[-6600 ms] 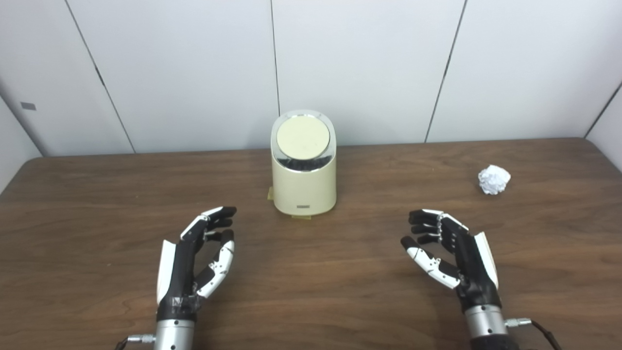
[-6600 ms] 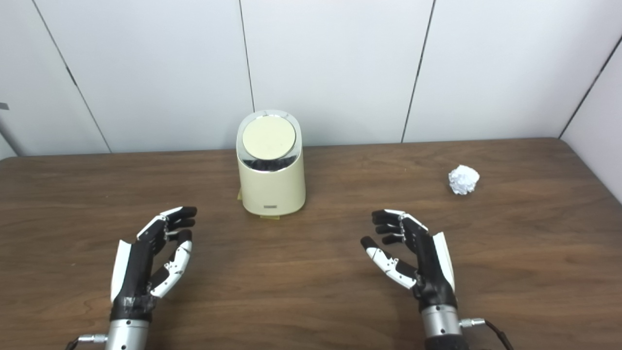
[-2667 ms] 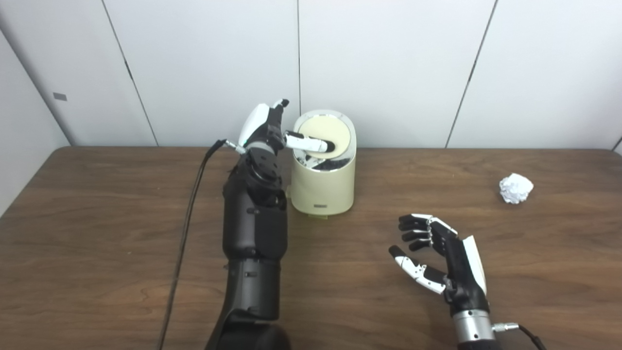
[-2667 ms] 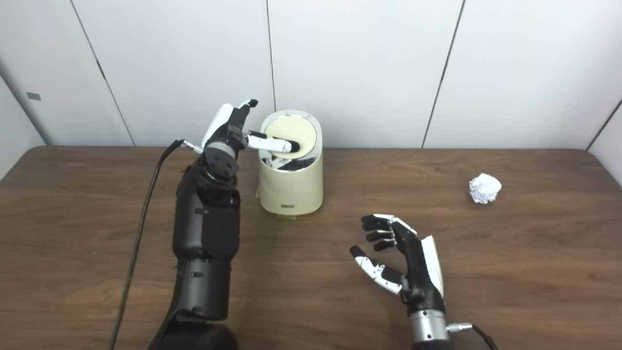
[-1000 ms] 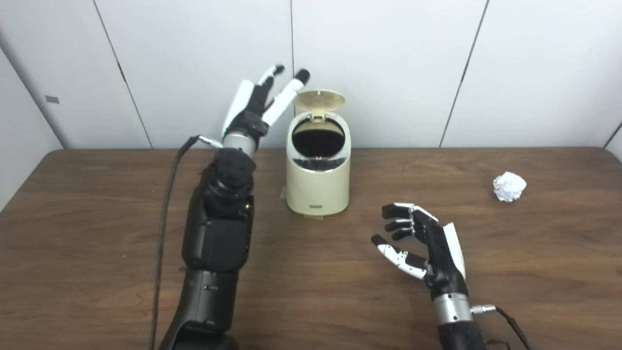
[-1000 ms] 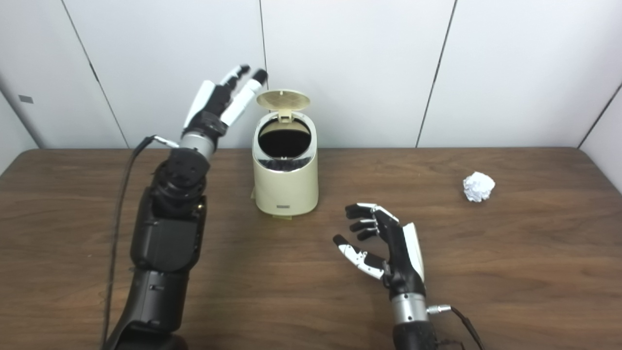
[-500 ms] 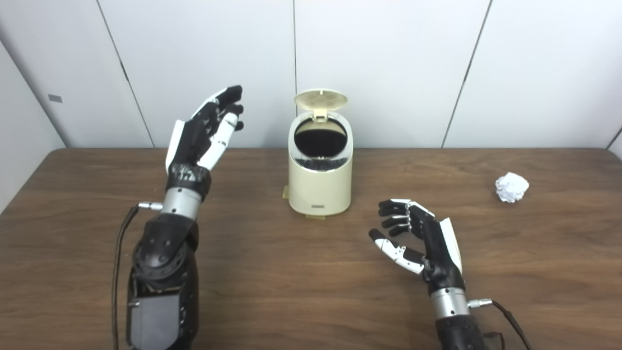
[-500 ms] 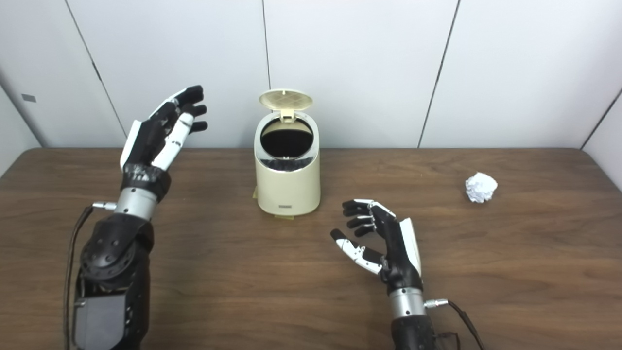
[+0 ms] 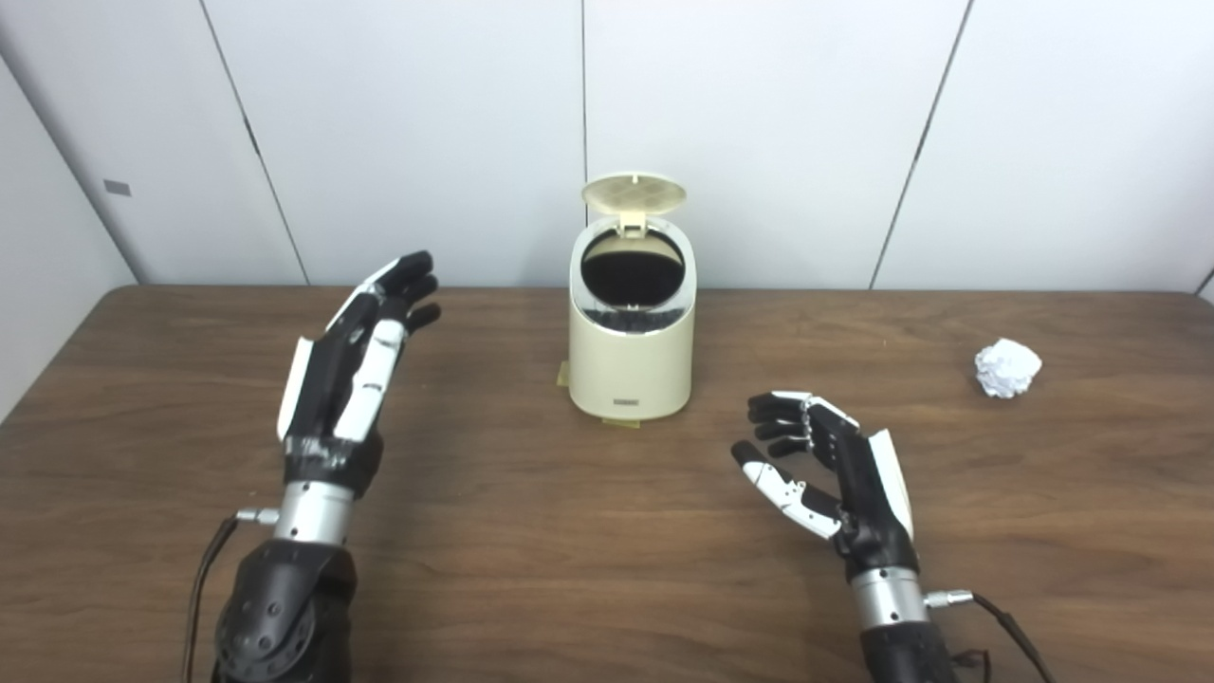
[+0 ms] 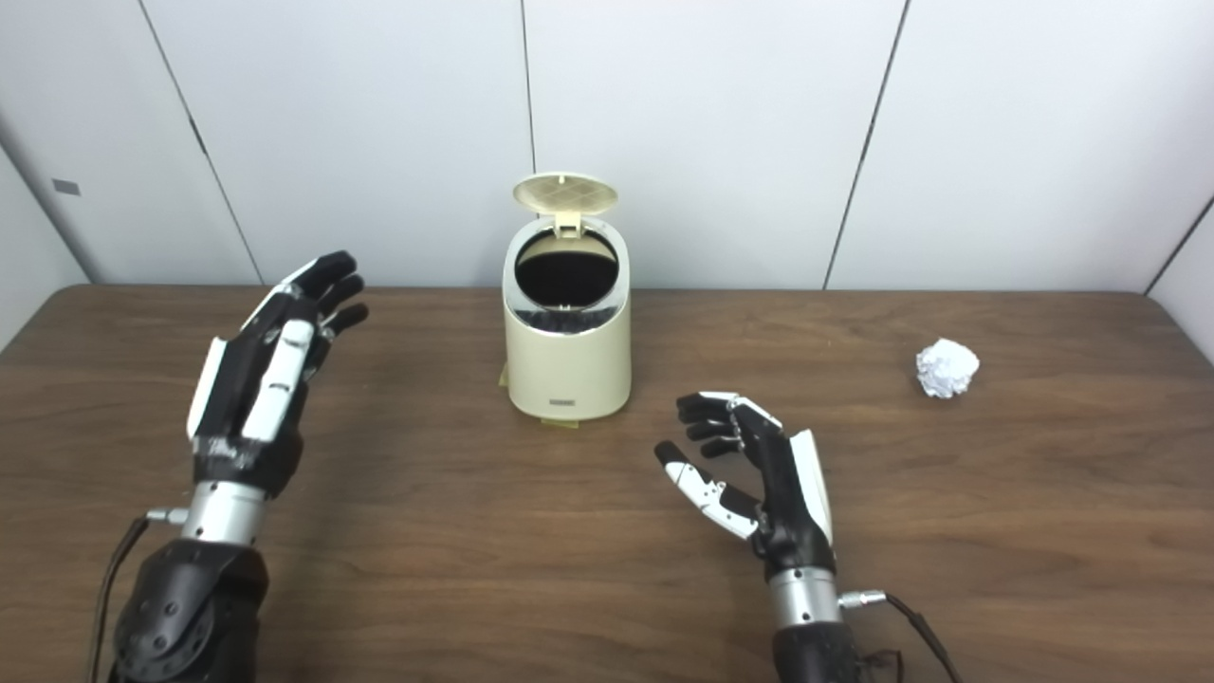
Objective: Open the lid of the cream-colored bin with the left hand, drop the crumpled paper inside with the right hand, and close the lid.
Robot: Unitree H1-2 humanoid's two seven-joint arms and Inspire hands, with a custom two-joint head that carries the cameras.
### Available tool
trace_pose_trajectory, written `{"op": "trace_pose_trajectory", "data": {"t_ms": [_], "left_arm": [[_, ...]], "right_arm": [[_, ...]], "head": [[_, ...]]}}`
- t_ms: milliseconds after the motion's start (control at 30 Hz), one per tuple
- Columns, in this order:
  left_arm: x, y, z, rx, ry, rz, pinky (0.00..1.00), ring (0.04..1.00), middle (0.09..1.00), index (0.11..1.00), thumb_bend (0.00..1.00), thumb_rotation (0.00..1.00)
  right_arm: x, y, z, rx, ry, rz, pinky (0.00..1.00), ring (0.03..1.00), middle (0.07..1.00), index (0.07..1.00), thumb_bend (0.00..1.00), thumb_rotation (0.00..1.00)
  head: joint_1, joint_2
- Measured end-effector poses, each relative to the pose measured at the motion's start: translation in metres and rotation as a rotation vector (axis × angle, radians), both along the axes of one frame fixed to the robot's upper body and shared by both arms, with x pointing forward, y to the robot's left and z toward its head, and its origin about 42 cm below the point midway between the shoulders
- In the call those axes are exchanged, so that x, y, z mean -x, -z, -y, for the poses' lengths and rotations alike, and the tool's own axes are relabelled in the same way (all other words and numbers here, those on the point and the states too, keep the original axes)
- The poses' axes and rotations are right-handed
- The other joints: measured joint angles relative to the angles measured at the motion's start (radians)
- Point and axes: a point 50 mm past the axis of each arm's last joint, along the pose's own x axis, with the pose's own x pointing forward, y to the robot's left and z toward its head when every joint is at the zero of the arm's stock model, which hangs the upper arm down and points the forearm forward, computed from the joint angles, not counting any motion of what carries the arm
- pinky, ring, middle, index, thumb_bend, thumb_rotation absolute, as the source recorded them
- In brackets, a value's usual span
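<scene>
Pale grey wall panels with dark seams stand behind a dark wood-grain bench (image 9: 531, 569). Toward the back of the bench, near the middle, sits the cream-colored bin (image 9: 630, 365), upright, with a small label low on its front. Its round lid (image 9: 634, 193) is swung up on the rear hinge and stands open above the rim, its ribbed underside facing forward. The mouth of the bin, ringed by a shiny band, shows only a dark interior; whether anything lies inside cannot be told.

The crumpled paper (image 9: 1007, 368), a white ball, lies on the bench well to the right of the bin, near the right edge, touching nothing else.

The left hand (image 9: 353, 368) is raised above the bench to the left of the bin, well apart from it, fingers stretched out and spread, holding nothing. The right hand (image 9: 833, 467) hovers low in front and to the right of the bin, palm turned inward, fingers loosely curled and apart from the thumb, empty, and well apart from the paper.
</scene>
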Motion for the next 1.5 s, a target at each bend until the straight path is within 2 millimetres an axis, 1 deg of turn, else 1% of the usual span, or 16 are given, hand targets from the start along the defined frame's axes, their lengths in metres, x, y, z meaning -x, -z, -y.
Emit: {"op": "trace_pose_trajectory", "data": {"t_ms": [67,133,233,267,333,400,467,567,700,833,1000,1100,1167,1267,1367,1500], "left_arm": [[0.006,0.008,0.0,0.013,0.004,-0.02,0.85,0.891,0.891,0.849,0.21,0.48],[0.014,0.018,0.0,0.033,0.001,-0.04,0.86,0.889,0.883,0.845,0.2,0.43],[0.023,0.031,0.001,0.042,-0.007,-0.063,0.87,0.89,0.885,0.851,0.19,0.46],[0.026,0.035,0.0,0.041,-0.01,-0.067,0.87,0.895,0.896,0.863,0.2,0.47],[0.029,0.041,-0.003,0.038,-0.016,-0.083,0.89,0.921,0.928,0.893,0.2,0.53],[0.033,0.046,-0.006,0.024,-0.015,-0.101,0.91,0.946,0.956,0.916,0.21,0.57],[0.036,0.049,-0.011,0.01,-0.016,-0.112,0.91,0.948,0.956,0.916,0.21,0.56],[0.04,0.056,-0.015,0.001,-0.024,-0.132,0.92,0.955,0.958,0.916,0.18,0.51],[0.042,0.06,-0.014,0.004,-0.023,-0.145,0.94,0.961,0.96,0.918,0.17,0.53],[0.042,0.061,-0.012,0.008,-0.02,-0.147,0.96,0.962,0.965,0.921,0.17,0.61],[0.048,0.063,-0.011,0.011,-0.021,-0.159,0.96,0.966,0.97,0.932,0.16,0.61],[0.049,0.064,-0.01,0.029,-0.021,-0.169,0.94,0.963,0.968,0.925,0.17,0.57],[0.05,0.063,-0.01,0.036,-0.022,-0.173,0.96,0.966,0.972,0.93,0.16,0.56],[0.051,0.063,-0.009,0.039,-0.022,-0.172,0.96,0.964,0.973,0.931,0.17,0.58],[0.052,0.063,-0.01,0.043,-0.024,-0.172,0.96,0.963,0.973,0.933,0.18,0.59],[0.052,0.063,-0.01,0.056,-0.023,-0.172,0.95,0.961,0.973,0.935,0.17,0.59]], "right_arm": [[-0.001,-0.007,0.007,0.049,-0.002,0.024,0.51,0.598,0.631,0.619,0.29,0.31],[-0.007,-0.018,0.015,0.097,0.002,0.056,0.48,0.579,0.621,0.613,0.33,0.28],[-0.025,-0.039,0.029,0.177,0.029,0.13,0.48,0.601,0.641,0.627,0.41,0.23],[-0.03,-0.047,0.033,0.202,0.039,0.159,0.5,0.614,0.657,0.637,0.48,0.22],[-0.036,-0.058,0.038,0.253,0.054,0.19,0.51,0.63,0.697,0.665,0.59,0.26],[-0.044,-0.065,0.045,0.348,0.069,0.185,0.57,0.689,0.745,0.716,0.72,0.31],[-0.053,-0.071,0.058,0.492,0.088,0.16,0.61,0.745,0.793,0.768,0.83,0.32],[-0.065,-0.078,0.086,0.675,0.138,0.098,0.61,0.769,0.835,0.81,0.91,0.3],[-0.075,-0.092,0.105,0.82,0.192,0.027,0.64,0.797,0.852,0.815,0.95,0.23],[-0.08,-0.108,0.109,0.866,0.215,-0.02,0.59,0.796,0.865,0.827,0.96,0.21],[-0.091,-0.13,0.126,0.945,0.226,-0.108,0.58,0.786,0.85,0.83,0.97,0.2],[-0.098,-0.144,0.138,1.011,0.255,-0.155,0.56,0.781,0.849,0.828,1.0,0.23],[-0.102,-0.152,0.143,1.031,0.269,-0.185,0.58,0.8,0.859,0.83,0.99,0.2],[-0.112,-0.156,0.15,1.07,0.277,-0.259,0.56,0.776,0.848,0.828,0.99,0.24],[-0.12,-0.154,0.164,1.146,0.302,-0.348,0.5,0.744,0.84,0.819,0.98,0.24],[-0.127,-0.15,0.179,1.177,0.325,-0.423,0.48,0.727,0.827,0.812,0.99,0.24]], "head": [[-0.011,0.002],[-0.014,0.002],[-0.054,-0.008],[-0.069,-0.011],[-0.087,-0.014],[-0.094,-0.015],[-0.098,-0.015],[-0.1,-0.015],[-0.1,-0.015],[-0.095,-0.018],[-0.087,-0.02],[-0.08,-0.023],[-0.077,-0.023],[-0.078,-0.021],[-0.083,-0.02],[-0.086,-0.018]]}}
